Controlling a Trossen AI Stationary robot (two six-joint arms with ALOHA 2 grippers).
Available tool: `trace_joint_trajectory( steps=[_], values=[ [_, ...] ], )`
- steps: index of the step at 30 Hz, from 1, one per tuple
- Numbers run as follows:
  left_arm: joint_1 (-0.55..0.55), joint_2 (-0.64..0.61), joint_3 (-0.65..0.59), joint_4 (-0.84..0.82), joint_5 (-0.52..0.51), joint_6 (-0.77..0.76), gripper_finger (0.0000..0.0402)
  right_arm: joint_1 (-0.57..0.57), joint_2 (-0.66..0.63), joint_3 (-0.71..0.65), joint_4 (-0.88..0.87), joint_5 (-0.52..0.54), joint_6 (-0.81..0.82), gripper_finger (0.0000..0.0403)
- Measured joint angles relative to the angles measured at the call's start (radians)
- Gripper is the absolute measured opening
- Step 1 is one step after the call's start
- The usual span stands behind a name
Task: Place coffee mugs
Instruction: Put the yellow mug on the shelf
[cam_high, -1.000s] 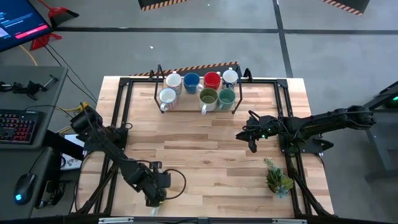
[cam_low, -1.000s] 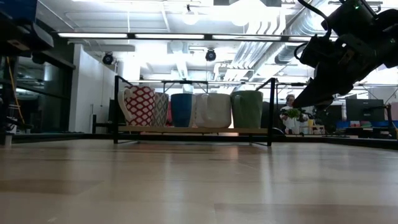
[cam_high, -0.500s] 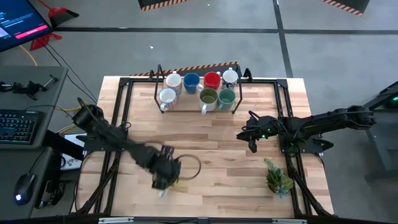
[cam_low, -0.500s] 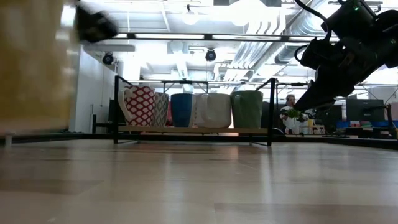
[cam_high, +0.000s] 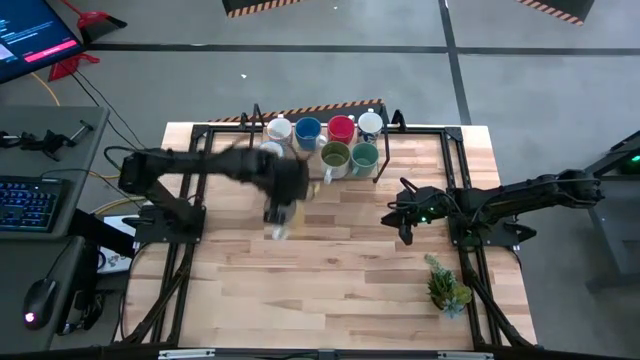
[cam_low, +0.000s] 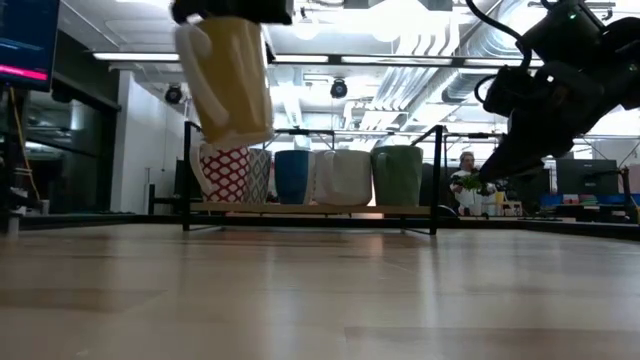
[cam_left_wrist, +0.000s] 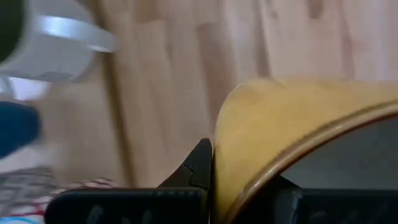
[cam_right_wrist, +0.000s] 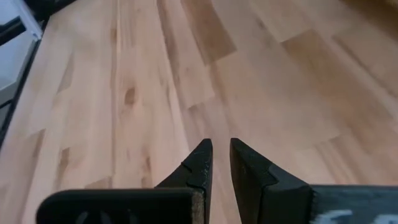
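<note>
Gripping a yellow mug (cam_low: 232, 80), left gripper (cam_high: 283, 195) raised.

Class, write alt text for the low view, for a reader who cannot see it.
A yellow mug hangs above the wooden table, gripped from above by the left gripper. Behind it a rack holds a row of mugs. The right gripper hovers at the right, empty.

Overhead, the left arm (cam_high: 235, 165) and left end effector (cam_high: 283, 205) are motion-blurred. The yellow mug (cam_left_wrist: 298, 143) runs off the left wrist picture's edges and hides one finger. In the rack (cam_low: 310, 208), front mugs hide those behind.
</note>
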Motion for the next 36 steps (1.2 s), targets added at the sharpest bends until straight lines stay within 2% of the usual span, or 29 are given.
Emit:
trace_joint_trajectory(
  steps=[7, 11, 19, 25, 28, 36],
  values=[
    [0.303, 0.032, 0.046, 0.004, 0.147, 0.201, 0.0009, 0.000, 0.000, 0.000, -0.006, -0.024, 0.024, 0.0035],
    [0.392, 0.066, 0.083, -0.001, 0.165, 0.237, 0.0009, 0.000, 0.000, 0.000, 0.002, -0.006, 0.023, 0.0035],
    [0.435, 0.193, 0.241, -0.027, 0.166, 0.275, 0.0009, 0.000, 0.000, 0.000, 0.002, -0.006, 0.020, 0.0035],
    [0.460, 0.342, 0.413, -0.174, 0.152, 0.267, 0.0009, 0.000, 0.000, 0.000, 0.001, -0.006, -0.001, 0.0035],
    [0.461, 0.390, 0.475, -0.198, 0.103, 0.267, 0.0009, 0.000, 0.000, 0.000, 0.000, -0.012, -0.031, 0.0035],
    [0.461, 0.429, 0.504, -0.213, 0.100, 0.253, 0.0009, 0.000, 0.000, 0.000, -0.001, -0.016, -0.058, 0.0035]
  ],
)
